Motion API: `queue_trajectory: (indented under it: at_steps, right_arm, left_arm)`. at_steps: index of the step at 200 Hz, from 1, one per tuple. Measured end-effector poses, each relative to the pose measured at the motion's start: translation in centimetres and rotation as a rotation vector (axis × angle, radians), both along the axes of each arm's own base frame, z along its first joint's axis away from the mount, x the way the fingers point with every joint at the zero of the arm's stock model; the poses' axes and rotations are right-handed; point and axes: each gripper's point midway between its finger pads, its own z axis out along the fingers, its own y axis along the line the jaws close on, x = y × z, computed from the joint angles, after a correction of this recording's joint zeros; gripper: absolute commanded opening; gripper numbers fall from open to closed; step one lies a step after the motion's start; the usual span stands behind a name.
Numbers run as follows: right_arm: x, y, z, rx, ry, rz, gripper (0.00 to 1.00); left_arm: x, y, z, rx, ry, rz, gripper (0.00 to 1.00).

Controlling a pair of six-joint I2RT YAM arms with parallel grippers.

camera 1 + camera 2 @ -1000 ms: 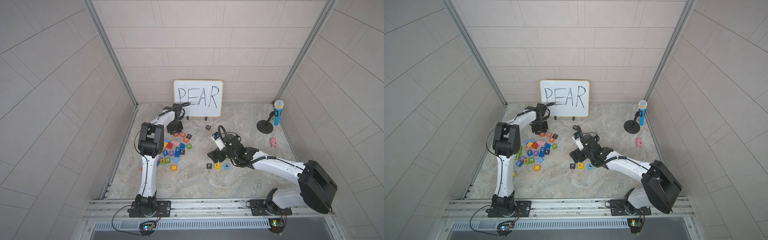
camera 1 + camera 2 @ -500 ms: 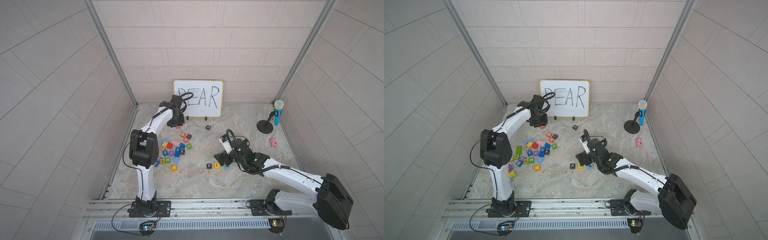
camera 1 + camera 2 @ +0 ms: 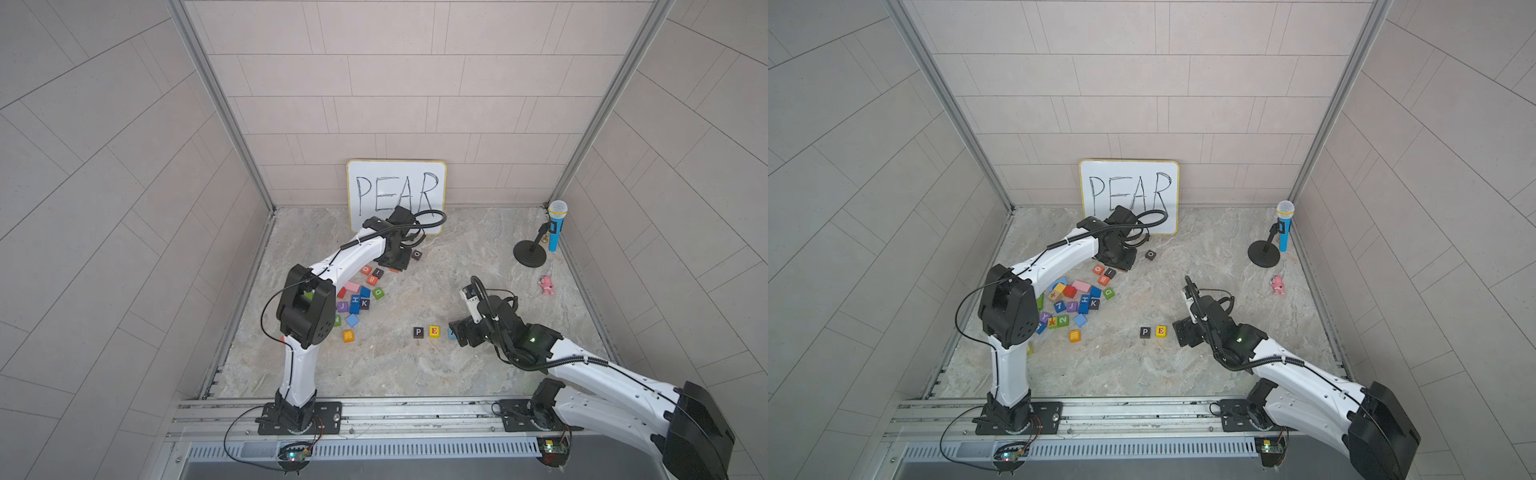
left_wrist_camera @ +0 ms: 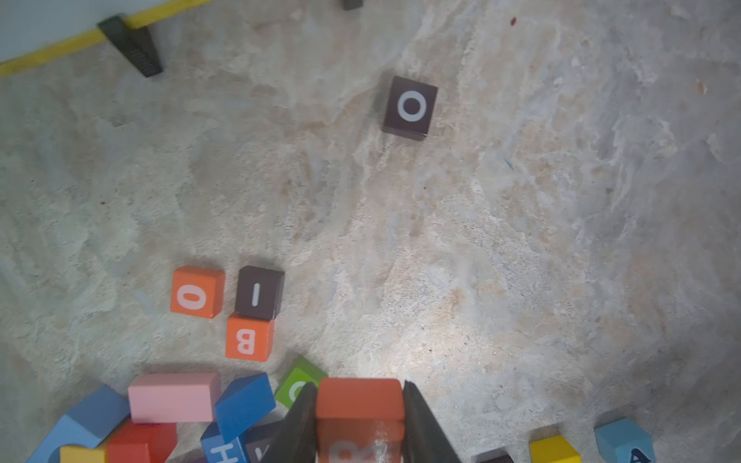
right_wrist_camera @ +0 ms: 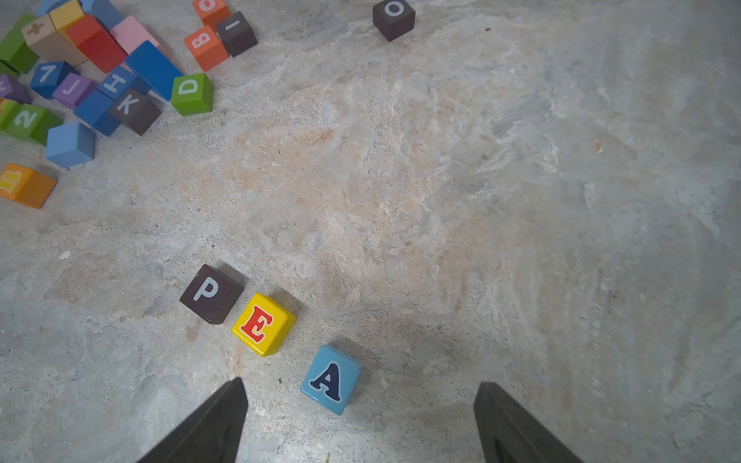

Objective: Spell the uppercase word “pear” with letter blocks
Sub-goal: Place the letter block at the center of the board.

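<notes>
Inspecting the left gripper [image 4: 358,387] first: its two dark fingers [image 4: 298,425] are pinched onto opposite sides of the orange-red block [image 4: 359,401], whose white letter is blurred and partly out of sight, though it looks like an R. The block appears held clear of the stone-patterned table [image 4: 521,240]. Just past one fingertip lies a green block [image 4: 298,381]. Further out sit an orange B block [image 4: 248,336], a black I block [image 4: 258,292] touching it, and an orange 0 block [image 4: 196,292] just beside that. Well ahead of the gripper, alone, stands a black O block [image 4: 409,107]; beyond it, against the back wall, the whiteboard [image 3: 397,195] reads PEAR.

On the right gripper [image 5: 361,383], the fingers stand spread wide and hold nothing. The light blue A block [image 5: 332,379] rests on the table between the fingertips, nearer one of them, with a visible gap to each. Next out comes the yellow E block [image 5: 263,324], set apart from the A; just beside it is the black P block [image 5: 211,294], the three forming a slightly uneven row reading P, E, A. Far ahead and to one side of this gripper lies the heap of coloured blocks [image 5: 100,80]. A top view shows the two grippers well apart.
</notes>
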Motion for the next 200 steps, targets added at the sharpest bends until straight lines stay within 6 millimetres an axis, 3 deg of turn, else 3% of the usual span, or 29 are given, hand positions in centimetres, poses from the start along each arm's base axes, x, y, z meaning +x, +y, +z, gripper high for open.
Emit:
queue_trajectory:
  at_steps: [30, 61, 125, 140, 200]
  right_arm:
    - [-0.4, -1.0, 0.8, 0.038, -0.038, -0.044, 0.94]
    - [-1.3, -2.0, -0.4, 0.047, -0.025, -0.071, 0.94]
    - [-2.1, -3.0, -1.2, 0.073, -0.027, -0.106, 0.94]
    - [-2.2, -3.1, -1.2, 0.076, -0.031, -0.112, 0.94]
    - [-2.2, -3.5, -1.1, 0.076, -0.043, -0.129, 0.94]
  left_arm:
    - [-1.0, -1.8, -3.5, 0.031, 0.063, -0.100, 0.00]
    - [-1.9, -3.5, -6.1, 0.068, 0.104, -0.193, 0.00]
    - [-2.1, -9.2, -8.5, 0.099, 0.104, -0.336, 0.00]
    - [-2.6, -9.7, -9.4, 0.109, 0.122, -0.354, 0.00]
    - [-3.3, -10.6, -9.4, 0.111, 0.125, -0.394, 0.00]
